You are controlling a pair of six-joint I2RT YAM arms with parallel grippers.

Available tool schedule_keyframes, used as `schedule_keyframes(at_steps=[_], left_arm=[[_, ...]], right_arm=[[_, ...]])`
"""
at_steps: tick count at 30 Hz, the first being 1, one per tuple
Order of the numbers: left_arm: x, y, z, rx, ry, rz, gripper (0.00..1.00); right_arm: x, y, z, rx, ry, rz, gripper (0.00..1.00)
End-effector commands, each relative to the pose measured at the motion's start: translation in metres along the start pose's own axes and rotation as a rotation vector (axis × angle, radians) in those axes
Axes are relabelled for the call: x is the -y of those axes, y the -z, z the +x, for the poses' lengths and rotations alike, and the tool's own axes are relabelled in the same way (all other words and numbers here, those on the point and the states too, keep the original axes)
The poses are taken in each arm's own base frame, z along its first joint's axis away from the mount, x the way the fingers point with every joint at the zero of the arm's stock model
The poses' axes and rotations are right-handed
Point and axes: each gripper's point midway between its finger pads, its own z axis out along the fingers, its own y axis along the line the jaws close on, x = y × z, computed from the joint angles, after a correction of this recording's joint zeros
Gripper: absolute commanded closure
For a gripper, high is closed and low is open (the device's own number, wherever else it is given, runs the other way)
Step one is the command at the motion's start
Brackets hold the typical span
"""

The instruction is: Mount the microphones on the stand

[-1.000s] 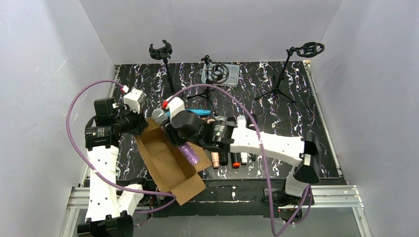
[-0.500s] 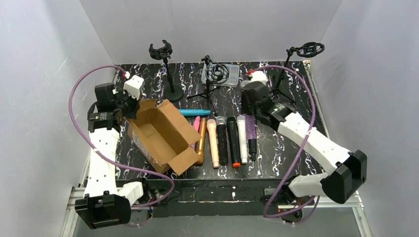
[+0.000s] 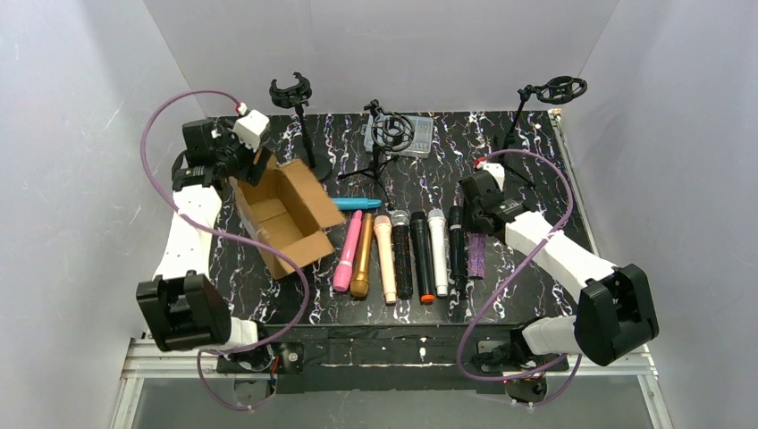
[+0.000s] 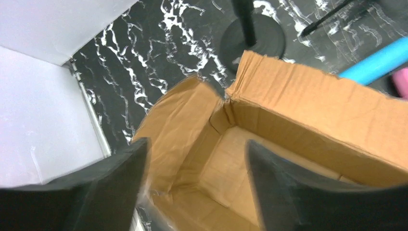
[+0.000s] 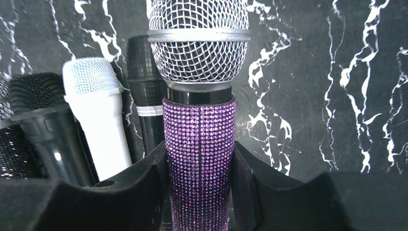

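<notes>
Right tool point(image 5: 199, 159) clamps the purple glitter mic point(image 5: 198, 130) by its handle. Mic is held at the row's right end above the worktop point(image 3: 447, 143), long axis near-to-far. Tripod stand point(image 3: 514, 134) is beyond it, far-right, nearest my right arm. Left tool point(image 4: 195, 149) is spread, empty, over the box point(image 4: 312, 106).

The left gripper point(image 4: 195, 154) is hovering over an open cardboard box point(image 4: 308, 110), its two dark, blurred fingers point(image 4: 96, 192) standing well apart and framing the box's brown floor. The box is sitting on a black tabletop veined with white point(image 4: 144, 53). A round black stand base point(image 4: 269, 41) is resting just beyond its far corner. A teal-blue microphone point(image 4: 380, 60) is lying beside the box's right wall, and a sliver of a pink microphone point(image 4: 401, 82) is showing at the edge.
</notes>
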Motion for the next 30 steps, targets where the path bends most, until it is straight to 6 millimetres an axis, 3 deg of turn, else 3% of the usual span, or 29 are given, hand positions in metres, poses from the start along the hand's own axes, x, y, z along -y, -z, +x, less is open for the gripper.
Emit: schedule_keyframes(at_steps=[1,2,5,8,13,16,21,25,27,30], left_arm=[[-0.021,0.001,-0.016,-0.019,0.126,-0.064,0.1],[-0.019,0.004,-0.013,-0.048,0.17,-0.062,0.03],[-0.006,0.02,0.002,-0.174,0.3,-0.046,0.02],[0.012,0.052,0.031,-0.364,0.437,-0.081,0.02],[0.036,0.108,0.056,-0.426,0.492,-0.2,0.02],[0.046,0.128,0.078,-0.506,0.499,-0.25,0.02],[0.067,0.131,0.107,-0.606,0.524,-0.22,0.02],[0.069,0.12,0.121,-0.628,0.535,-0.222,0.02],[0.071,0.114,0.125,-0.633,0.542,-0.21,0.13],[0.065,0.108,0.128,-0.626,0.552,-0.238,0.42]], right_arm=[[-0.003,-0.007,0.002,0.03,-0.053,-0.013,0.99],[-0.002,-0.009,0.005,0.026,-0.054,-0.012,0.99],[-0.001,-0.014,0.011,0.015,-0.056,-0.013,0.99],[0.001,-0.018,0.016,0.002,-0.053,-0.007,0.99],[0.001,-0.024,0.023,-0.017,-0.048,-0.019,0.99],[0.001,-0.03,0.027,-0.034,-0.046,-0.024,0.97],[-0.003,-0.039,0.035,-0.064,-0.043,-0.044,0.93],[-0.006,-0.044,0.04,-0.082,-0.038,-0.065,0.9],[-0.006,-0.046,0.044,-0.092,-0.029,-0.066,0.86],[-0.004,-0.05,0.051,-0.114,-0.019,-0.063,0.78]])
